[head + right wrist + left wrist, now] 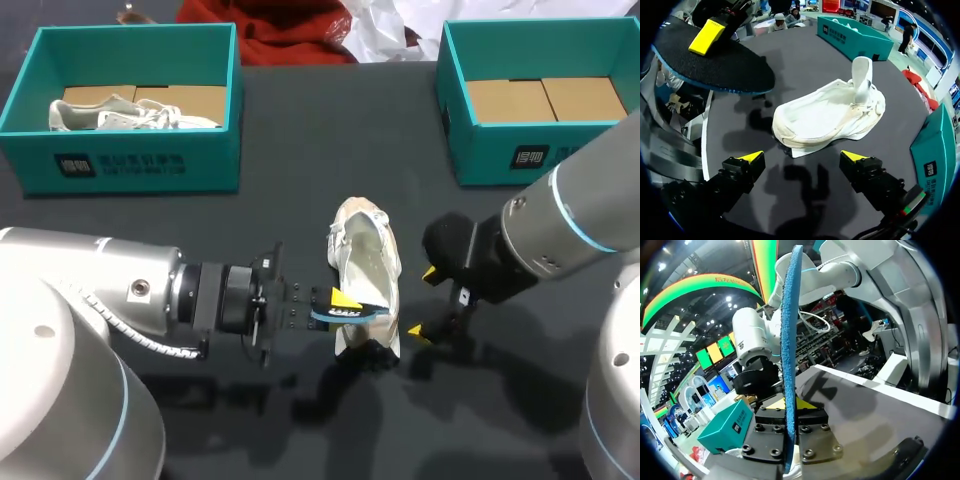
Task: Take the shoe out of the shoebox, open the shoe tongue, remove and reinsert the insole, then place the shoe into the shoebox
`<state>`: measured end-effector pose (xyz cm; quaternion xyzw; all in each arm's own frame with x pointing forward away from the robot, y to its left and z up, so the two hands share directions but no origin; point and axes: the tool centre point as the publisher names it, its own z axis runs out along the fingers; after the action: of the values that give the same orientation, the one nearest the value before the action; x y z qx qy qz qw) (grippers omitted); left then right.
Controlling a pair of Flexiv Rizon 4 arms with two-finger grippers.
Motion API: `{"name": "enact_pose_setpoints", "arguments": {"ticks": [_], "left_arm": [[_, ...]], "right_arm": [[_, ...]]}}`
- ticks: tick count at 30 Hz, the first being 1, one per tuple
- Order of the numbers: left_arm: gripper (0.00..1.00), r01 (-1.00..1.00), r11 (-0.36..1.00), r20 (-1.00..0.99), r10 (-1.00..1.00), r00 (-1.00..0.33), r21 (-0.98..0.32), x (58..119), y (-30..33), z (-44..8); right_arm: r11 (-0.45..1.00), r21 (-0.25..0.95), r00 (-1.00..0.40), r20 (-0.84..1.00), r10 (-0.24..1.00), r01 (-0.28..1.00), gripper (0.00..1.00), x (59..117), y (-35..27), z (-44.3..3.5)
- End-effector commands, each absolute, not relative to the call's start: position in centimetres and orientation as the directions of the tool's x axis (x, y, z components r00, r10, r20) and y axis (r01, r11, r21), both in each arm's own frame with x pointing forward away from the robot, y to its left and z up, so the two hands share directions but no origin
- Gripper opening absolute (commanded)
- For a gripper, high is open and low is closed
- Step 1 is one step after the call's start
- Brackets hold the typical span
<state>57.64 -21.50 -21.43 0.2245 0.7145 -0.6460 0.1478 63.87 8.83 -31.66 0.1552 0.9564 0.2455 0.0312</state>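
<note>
Cream-white fabric shoe (365, 262) rests on the black table (300, 130) just ahead of the right gripper (802, 156), its fingers spread, probably to steady it, while the left gripper (345, 305) pinches the dark blue-edged foam insole (715, 65) alongside, seemingly for reinsertion.

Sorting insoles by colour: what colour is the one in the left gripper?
The insole is dark-faced with a blue edge, best in right wrist view.

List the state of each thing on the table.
shoe: on table, tongue raised, insole out.
insole: clamped in left gripper, above table.
left gripper: shut on insole.
right gripper: open, near shoe.
left shoebox: lidless, holds another shoe.
right shoebox: lidless, no shoe.
</note>
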Motion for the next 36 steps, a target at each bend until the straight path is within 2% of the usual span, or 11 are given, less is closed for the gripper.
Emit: {"name": "enact_pose_setpoints", "arguments": {"ticks": [1, 36], "left_arm": [[0.00, 0.492, 0.060, -0.482, 0.133, -0.866, -0.868, 59.5, -23.4, -22.4], [0.00, 0.477, 0.073, -0.466, 0.132, -0.875, -0.876, 61.0, -24.7, -24.3]], "right_arm": [[0.848, 0.480, -0.967, 0.001, 0.255, 0.225, 1.00, 64.7, 10.3, -33.7], [0.883, 0.458, -0.990, -0.036, 0.138, 0.106, 1.00, 67.0, 9.7, -35.3]]}}
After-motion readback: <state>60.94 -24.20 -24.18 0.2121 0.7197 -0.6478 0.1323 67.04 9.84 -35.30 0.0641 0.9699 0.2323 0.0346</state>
